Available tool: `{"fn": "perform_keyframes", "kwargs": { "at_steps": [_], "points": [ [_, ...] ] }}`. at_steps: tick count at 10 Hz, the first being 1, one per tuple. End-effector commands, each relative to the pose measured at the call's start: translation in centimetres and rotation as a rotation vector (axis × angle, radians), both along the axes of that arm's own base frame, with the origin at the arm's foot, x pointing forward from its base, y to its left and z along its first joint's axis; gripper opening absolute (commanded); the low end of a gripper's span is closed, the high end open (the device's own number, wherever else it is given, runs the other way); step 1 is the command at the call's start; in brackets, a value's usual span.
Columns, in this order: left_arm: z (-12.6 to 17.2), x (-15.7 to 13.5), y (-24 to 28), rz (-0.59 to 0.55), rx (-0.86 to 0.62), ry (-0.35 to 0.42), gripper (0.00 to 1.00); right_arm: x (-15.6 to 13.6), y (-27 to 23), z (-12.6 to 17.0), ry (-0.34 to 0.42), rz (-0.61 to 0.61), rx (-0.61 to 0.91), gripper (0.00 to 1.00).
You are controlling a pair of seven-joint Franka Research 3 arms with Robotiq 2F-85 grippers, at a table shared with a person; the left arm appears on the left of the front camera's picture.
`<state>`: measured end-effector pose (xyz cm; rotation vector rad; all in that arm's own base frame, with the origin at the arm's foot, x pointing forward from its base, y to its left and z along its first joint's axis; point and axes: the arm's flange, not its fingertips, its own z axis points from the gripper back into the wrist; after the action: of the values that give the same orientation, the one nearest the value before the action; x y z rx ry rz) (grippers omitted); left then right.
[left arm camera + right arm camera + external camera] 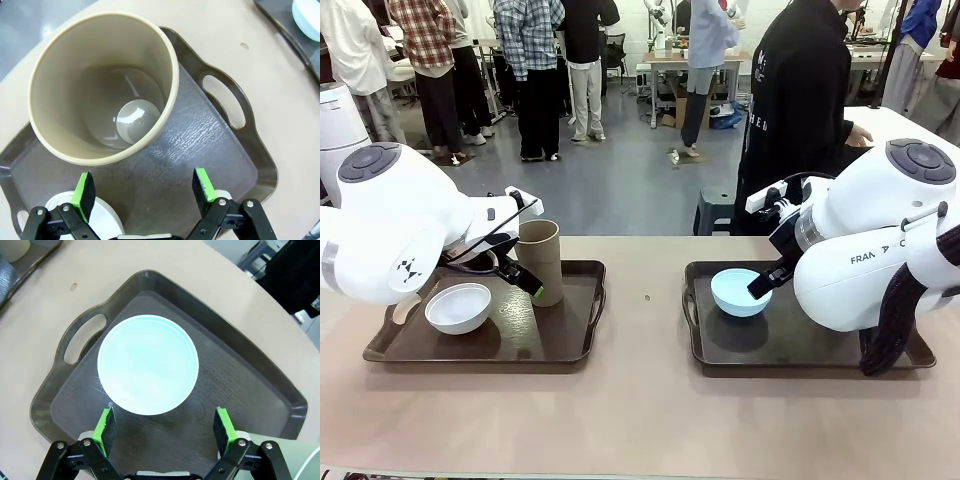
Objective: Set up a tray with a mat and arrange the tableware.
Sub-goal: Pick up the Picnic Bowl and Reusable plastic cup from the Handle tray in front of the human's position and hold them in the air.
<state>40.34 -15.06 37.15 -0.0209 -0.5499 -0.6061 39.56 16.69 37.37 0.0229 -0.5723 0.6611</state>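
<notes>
Four tableware items on two trays. Tan-brown cup (540, 260) upright on left tray (570, 345), white bowl (458, 307) beside it, apart. Light blue bowl (740, 292) in left half of right tray (820, 352); pale green cup (292, 452) at frame edge, partly cut off. Left claw (143, 187) open, empty, just beside tan-brown cup. Right claw (164, 423) open, empty, over light blue bowl's near rim. Trays well apart on tabletop (640, 420).
</notes>
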Motion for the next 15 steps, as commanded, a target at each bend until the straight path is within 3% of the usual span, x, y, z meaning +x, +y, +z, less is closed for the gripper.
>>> {"fn": "perform_keyframes", "kwargs": {
  "at_steps": [1,2,3,4,5,8,9,10,11,13,14,15],
  "points": [
    [0.0,0.0,0.0,0.000,0.000,0.000,1.00,0.0,0.0,0.0,0.000,0.000,0.000,1.00],
    [0.0,0.0,0.0,0.000,0.000,0.000,1.00,0.0,0.0,0.0,0.000,0.000,0.000,1.00],
    [0.0,0.0,0.0,0.000,0.000,0.000,1.00,-3.0,1.2,3.4,-0.021,-0.034,-0.016,1.00],
    [4.9,-4.4,2.1,0.009,-0.014,0.033,1.00,-6.7,1.0,5.5,-0.005,-0.023,-0.019,1.00],
    [6.1,-6.6,3.6,0.050,-0.008,0.100,1.00,-10.0,-0.9,4.8,0.055,-0.014,-0.030,1.00],
    [6.7,-13.9,5.3,0.080,-0.047,0.456,1.00,-21.0,-9.1,-0.3,0.420,-0.278,-0.001,1.00],
    [7.2,-15.6,4.6,0.052,-0.035,0.540,1.00,-22.3,-9.2,-1.3,0.480,-0.290,0.029,1.00],
    [8.0,-6.9,3.2,0.061,-0.020,0.324,1.00,-20.7,-7.2,0.3,0.373,-0.201,-0.070,1.00],
    [8.0,-6.9,3.2,0.061,-0.020,0.324,1.00,-9.4,-2.6,7.9,0.419,-0.233,-0.051,1.00],
    [8.0,-6.9,3.2,0.061,-0.020,0.324,1.00,-11.0,-3.2,8.9,0.449,-0.238,-0.065,1.00],
    [9.0,-8.4,3.3,0.061,-0.031,0.367,1.00,-9.0,-4.0,7.7,0.503,-0.291,-0.077,1.00],
    [8.9,-8.7,5.8,0.056,-0.139,0.514,1.00,-9.7,-7.5,7.1,0.604,-0.373,-0.036,1.00]
  ]
}}
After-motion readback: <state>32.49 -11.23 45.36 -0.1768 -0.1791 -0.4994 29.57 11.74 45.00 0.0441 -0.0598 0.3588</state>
